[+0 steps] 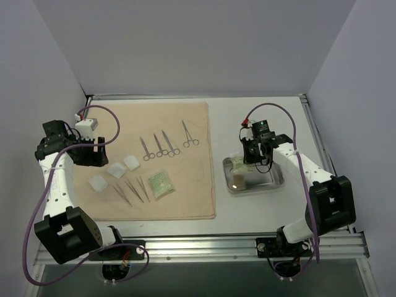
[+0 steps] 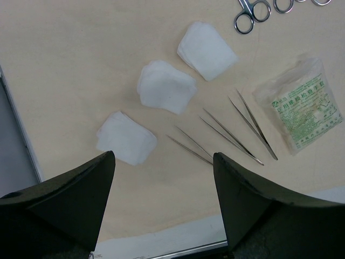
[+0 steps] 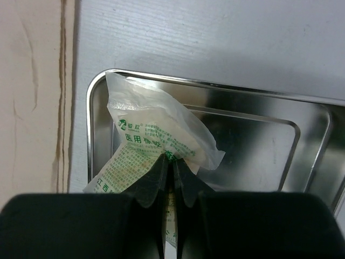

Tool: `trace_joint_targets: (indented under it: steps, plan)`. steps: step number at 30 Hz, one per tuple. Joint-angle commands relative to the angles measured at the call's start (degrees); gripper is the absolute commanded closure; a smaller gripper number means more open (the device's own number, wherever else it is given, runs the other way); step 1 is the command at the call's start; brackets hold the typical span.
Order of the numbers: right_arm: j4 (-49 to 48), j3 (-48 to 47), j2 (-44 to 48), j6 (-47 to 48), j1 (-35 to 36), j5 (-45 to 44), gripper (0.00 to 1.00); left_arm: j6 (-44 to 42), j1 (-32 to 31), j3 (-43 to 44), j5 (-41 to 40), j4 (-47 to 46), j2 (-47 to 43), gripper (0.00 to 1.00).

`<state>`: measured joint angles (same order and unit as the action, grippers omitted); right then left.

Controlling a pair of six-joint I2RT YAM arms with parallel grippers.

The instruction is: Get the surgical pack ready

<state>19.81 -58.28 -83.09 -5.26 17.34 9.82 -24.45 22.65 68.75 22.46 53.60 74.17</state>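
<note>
The beige cloth (image 1: 148, 124) lies flat on the table's left half. On it lie several scissor-handled forceps (image 1: 162, 146), three tweezers (image 1: 133, 189) and one pale green packet (image 1: 161, 183), which also shows in the left wrist view (image 2: 302, 106). The steel tray (image 1: 269, 181) sits to the right of the cloth. My right gripper (image 3: 172, 162) is shut on the second pale green packet (image 3: 151, 137) and holds it over the tray's (image 3: 253, 135) left end. My left gripper (image 2: 164, 162) is open and empty above the cloth's (image 2: 70, 65) near left part.
Three white gauze squares (image 1: 115, 170) lie on the cloth left of the tweezers (image 2: 226, 132); they also show in the left wrist view (image 2: 164, 86). Grey walls stand on three sides. A metal rail (image 1: 204, 247) runs along the near edge.
</note>
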Motion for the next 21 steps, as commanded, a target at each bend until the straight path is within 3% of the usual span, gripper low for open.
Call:
trace_joint_targets:
  steps: [1,15,21]
  plan:
    - [-0.3,1.0,-2.8,0.1,0.3,0.2,1.0,-0.7,-0.1,2.6,0.5,-0.1,-0.7,0.17]
    - [-4.2,2.5,-6.9,-1.0,1.4,2.2,1.0,-0.2,0.0,2.4,0.7,-0.8,-0.6,0.17]
    - [-1.5,0.7,-9.5,-0.7,1.8,0.9,0.97,-0.6,0.0,3.0,0.3,-0.1,-0.6,0.17]
